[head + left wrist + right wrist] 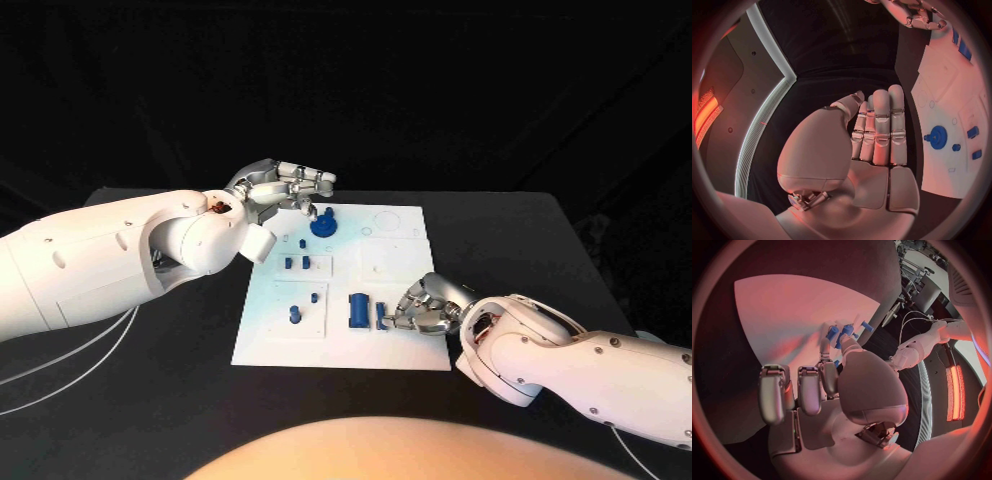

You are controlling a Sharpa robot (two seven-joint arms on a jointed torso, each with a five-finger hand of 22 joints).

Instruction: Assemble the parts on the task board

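Your task board (387, 300) sits mid-table w/ small blue parts on it: a gear-shaped part (323, 226) near the far edge, a blue block (358, 311) near the front. Left hand (281, 186) hovers just beside the gear, fingers straight & pressed together, holding nothing. Right hand (421, 306) crowds the block, fingers curled down; can't tell if it grips anything.

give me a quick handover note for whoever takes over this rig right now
Left hand: holds nothing, fingers straight and together, by the gear on the task board.
Right hand: fingers curled by the tall blue block near the board's front; whether it grips a part, I cannot tell.
Blue gear sits on the board's far side; small blue parts lie mid-board.
Done: gear looks seated. Left: the remaining loose parts.
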